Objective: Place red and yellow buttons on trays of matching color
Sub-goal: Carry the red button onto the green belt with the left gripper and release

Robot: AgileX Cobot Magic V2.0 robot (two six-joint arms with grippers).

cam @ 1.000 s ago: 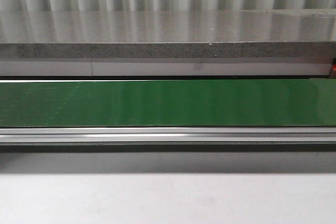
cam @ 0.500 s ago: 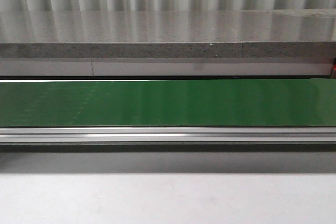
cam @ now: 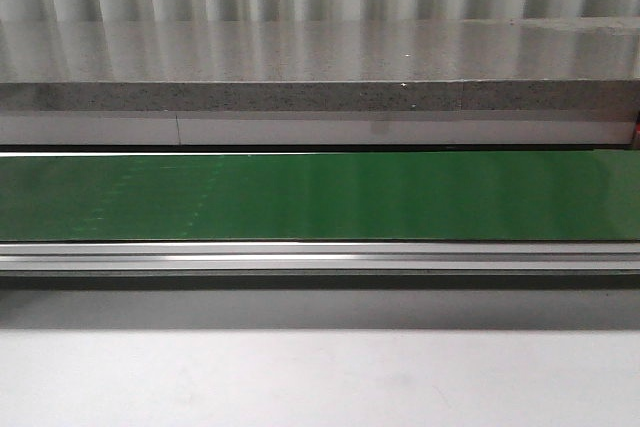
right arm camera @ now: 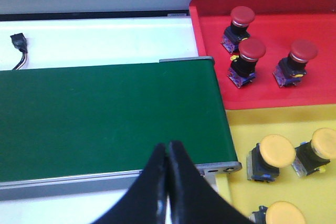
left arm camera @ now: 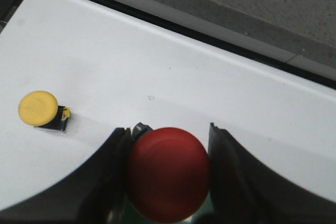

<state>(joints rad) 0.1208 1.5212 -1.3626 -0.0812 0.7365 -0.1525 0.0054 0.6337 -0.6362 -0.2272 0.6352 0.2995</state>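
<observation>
In the left wrist view my left gripper point(left arm camera: 169, 145) is shut on a red button point(left arm camera: 168, 179) and holds it above the white table. A yellow button point(left arm camera: 40, 110) stands on the white table beside it. In the right wrist view my right gripper point(right arm camera: 168, 148) is shut and empty over the near edge of the green belt point(right arm camera: 105, 114). The red tray point(right arm camera: 273, 45) holds three red buttons point(right arm camera: 247, 59). The yellow tray point(right arm camera: 286, 182) holds three yellow buttons point(right arm camera: 273, 156). Neither gripper shows in the front view.
The green conveyor belt point(cam: 320, 197) runs across the front view, with an aluminium rail point(cam: 320, 259) before it and a grey stone ledge point(cam: 320, 67) behind. A small black connector with wires point(right arm camera: 19, 43) lies on the white surface beyond the belt.
</observation>
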